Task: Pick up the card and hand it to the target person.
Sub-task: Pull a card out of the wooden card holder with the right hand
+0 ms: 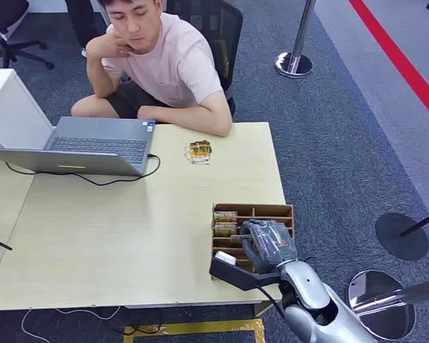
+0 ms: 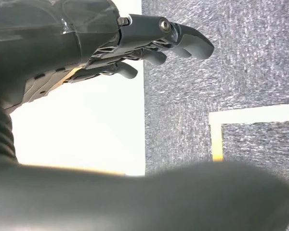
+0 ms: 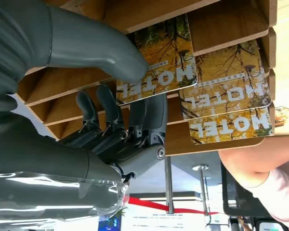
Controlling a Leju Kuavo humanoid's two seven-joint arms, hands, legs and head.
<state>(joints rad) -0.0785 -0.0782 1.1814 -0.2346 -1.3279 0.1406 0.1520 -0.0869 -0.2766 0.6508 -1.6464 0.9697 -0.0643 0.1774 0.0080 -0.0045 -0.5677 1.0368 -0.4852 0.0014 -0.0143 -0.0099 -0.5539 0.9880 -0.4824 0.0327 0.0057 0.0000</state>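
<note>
The card [image 3: 155,65], printed with an autumn tree scene and the word HOTEL, sits in a slot of the wooden card rack [image 1: 266,211] at the near right of the surface [image 1: 121,236]. In the right wrist view the right hand [image 3: 110,101] pinches this card: the thick grey thumb presses on its printed face and darker fingers [image 3: 150,113] lie against its underside. The card is still within the rack, between its wooden dividers. Two more hotel cards [image 3: 226,91] lie in adjacent slots just beside it, untouched by the hand. In the head view the right hand [image 1: 268,245] covers the near part of the rack, with the silver arm [image 1: 320,307] entering from the near right.

A small pile of similar cards [image 1: 197,151] lies on the far part of the surface, near the forearm of the seated person [image 1: 164,64], who wears a pale pink shirt and leans on the far edge. An open laptop [image 1: 88,146] stands at the far left, its cable [image 1: 94,179] trailing across the surface.

The left hand [image 2: 136,53] holds nothing, fingers extended and slightly apart, above grey carpet [image 2: 216,72] and a pale panel.
</note>
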